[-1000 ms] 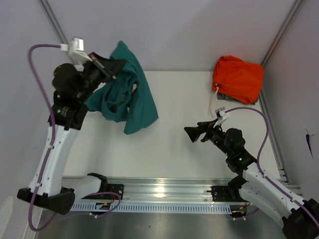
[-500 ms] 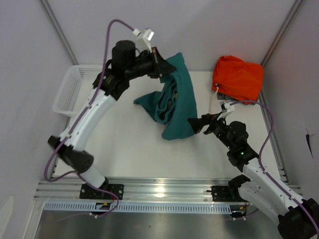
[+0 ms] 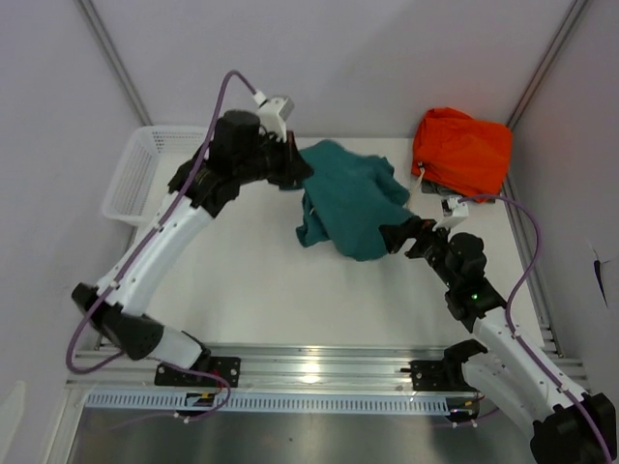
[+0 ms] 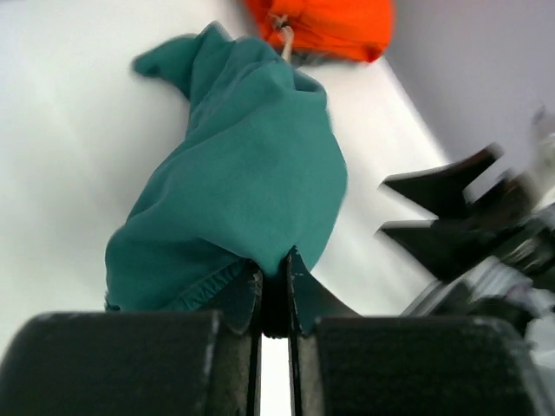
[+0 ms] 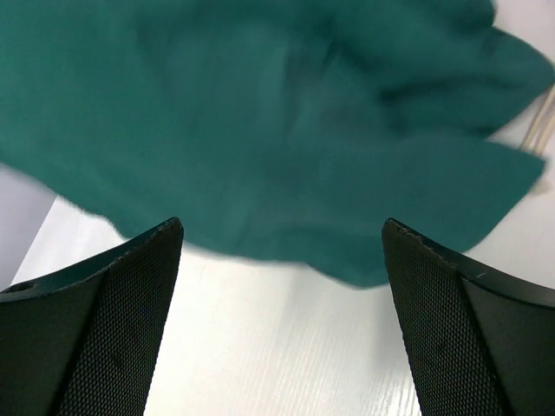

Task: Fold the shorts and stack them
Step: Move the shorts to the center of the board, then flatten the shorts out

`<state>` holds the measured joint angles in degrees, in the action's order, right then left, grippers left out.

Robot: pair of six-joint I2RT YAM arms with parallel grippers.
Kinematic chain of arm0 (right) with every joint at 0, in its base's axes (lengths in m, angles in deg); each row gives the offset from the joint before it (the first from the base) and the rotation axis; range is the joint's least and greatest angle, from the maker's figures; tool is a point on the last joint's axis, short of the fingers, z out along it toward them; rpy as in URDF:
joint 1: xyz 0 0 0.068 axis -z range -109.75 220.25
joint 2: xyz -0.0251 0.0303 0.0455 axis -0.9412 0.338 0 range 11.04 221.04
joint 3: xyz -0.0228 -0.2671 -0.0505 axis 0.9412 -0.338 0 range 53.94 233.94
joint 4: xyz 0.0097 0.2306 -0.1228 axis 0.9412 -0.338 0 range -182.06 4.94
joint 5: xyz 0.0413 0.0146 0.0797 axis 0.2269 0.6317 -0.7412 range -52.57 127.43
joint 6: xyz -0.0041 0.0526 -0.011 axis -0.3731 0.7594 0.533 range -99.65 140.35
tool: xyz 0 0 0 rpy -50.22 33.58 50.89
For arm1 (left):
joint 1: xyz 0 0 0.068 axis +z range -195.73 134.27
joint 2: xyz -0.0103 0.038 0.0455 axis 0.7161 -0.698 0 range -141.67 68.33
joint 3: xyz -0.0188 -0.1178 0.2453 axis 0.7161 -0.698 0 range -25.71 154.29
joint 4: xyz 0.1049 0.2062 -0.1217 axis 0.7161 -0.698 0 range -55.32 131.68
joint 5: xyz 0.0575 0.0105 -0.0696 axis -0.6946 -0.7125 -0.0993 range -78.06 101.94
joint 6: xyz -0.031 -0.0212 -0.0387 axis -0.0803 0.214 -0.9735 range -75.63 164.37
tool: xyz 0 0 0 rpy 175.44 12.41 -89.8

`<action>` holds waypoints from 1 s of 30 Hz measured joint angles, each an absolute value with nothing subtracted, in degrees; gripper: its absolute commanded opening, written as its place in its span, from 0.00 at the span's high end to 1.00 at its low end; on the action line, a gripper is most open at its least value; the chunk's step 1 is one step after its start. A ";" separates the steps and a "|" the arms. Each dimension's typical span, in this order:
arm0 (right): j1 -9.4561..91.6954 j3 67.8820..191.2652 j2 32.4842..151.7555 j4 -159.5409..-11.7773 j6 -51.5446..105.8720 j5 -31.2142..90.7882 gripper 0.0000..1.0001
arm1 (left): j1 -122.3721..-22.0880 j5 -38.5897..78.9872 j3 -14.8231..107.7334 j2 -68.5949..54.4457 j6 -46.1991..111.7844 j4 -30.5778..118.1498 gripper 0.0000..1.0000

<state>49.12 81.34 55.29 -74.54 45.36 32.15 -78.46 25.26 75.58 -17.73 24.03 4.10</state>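
Teal-green cloth hangs rumpled from the left pincer, above the far middle of the white worktop [image 3: 251,280]. These are the shorts [image 3: 348,203], bunched up and not folded. The left pincer [image 3: 298,172] is at the cloth's far-left edge. Its two fingers are pressed almost together, with a fold of the teal cloth nipped between the tips. The right pincer [image 3: 398,236] hovers at the cloth's near-right edge, spread wide with nothing in it. Seen from its own wrist, the cloth fills the space ahead, just past the fingertips and not between them. A bright orange folded garment [image 3: 462,153] sits in the far right corner, just beside the shorts. A white mesh basket [image 3: 145,174] stands at the far left edge, well apart from them, with the left arm reaching across in front of it.
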 measured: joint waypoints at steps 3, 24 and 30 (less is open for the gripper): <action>49.32 80.90 54.65 -75.57 45.36 32.61 0.03 | -78.57 21.11 59.50 -7.54 25.96 4.86 0.86; 47.92 82.17 69.15 -75.39 45.80 27.34 0.04 | -81.43 0.06 24.81 6.62 15.90 6.59 0.01; 47.59 86.95 73.98 -75.81 45.80 25.51 0.05 | -69.94 -0.79 16.76 11.41 11.53 6.90 0.01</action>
<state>47.59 86.95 73.98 -75.81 45.80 25.51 -69.94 -0.79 16.76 11.41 11.53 6.90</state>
